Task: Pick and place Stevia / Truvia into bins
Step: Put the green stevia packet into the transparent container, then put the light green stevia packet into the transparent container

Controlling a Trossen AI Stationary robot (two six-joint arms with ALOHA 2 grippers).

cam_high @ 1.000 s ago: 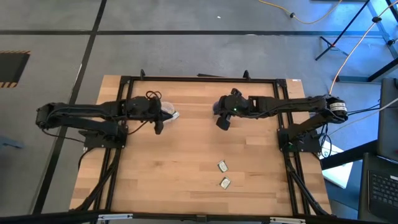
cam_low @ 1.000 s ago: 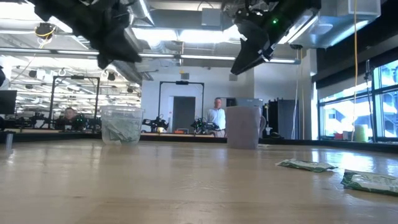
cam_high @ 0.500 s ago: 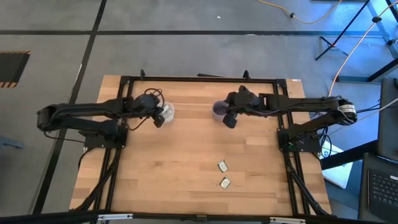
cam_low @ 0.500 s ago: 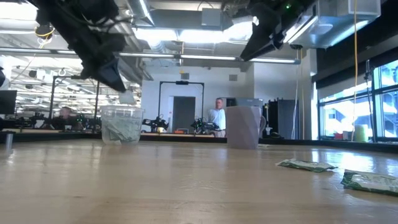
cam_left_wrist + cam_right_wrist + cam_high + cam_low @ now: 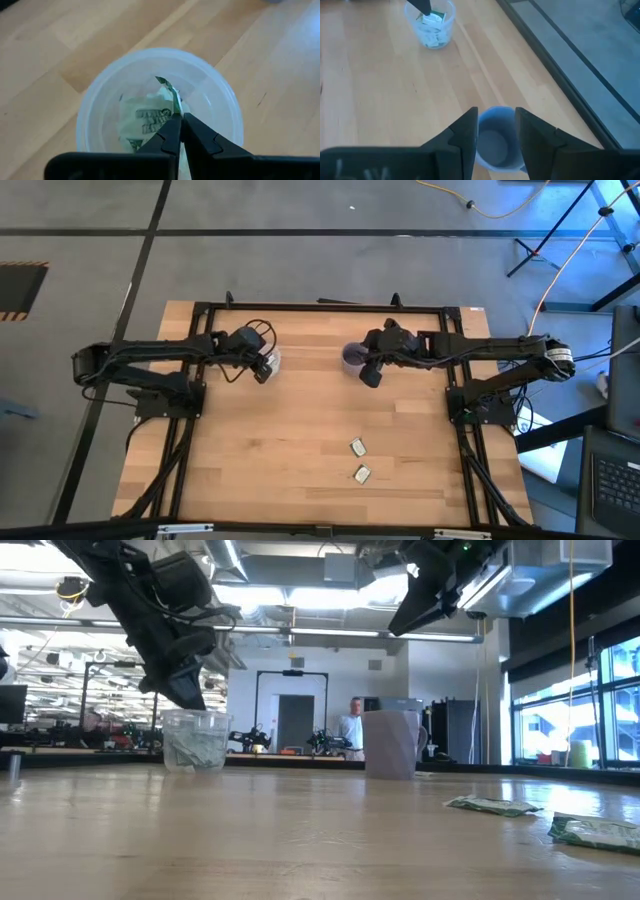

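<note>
While the left gripper [image 5: 178,122] hangs just over the mouth of the clear plastic cup [image 5: 100,110], its fingers are nearly together with a green-and-white sweetener packet [image 5: 167,92] at their tips; whether they grip it cannot be told. More packets [image 5: 145,120] lie inside that cup, with green print too blurred to read. Over the purple-grey mug [image 5: 495,142], the right gripper [image 5: 496,131] holds its jaws apart and grips nothing. Two more packets, one [image 5: 357,447] just beside the other [image 5: 362,474], lie flat on the wooden table [image 5: 280,450], well apart from both cups. A person [image 5: 349,728] stands in the room beyond.
</note>
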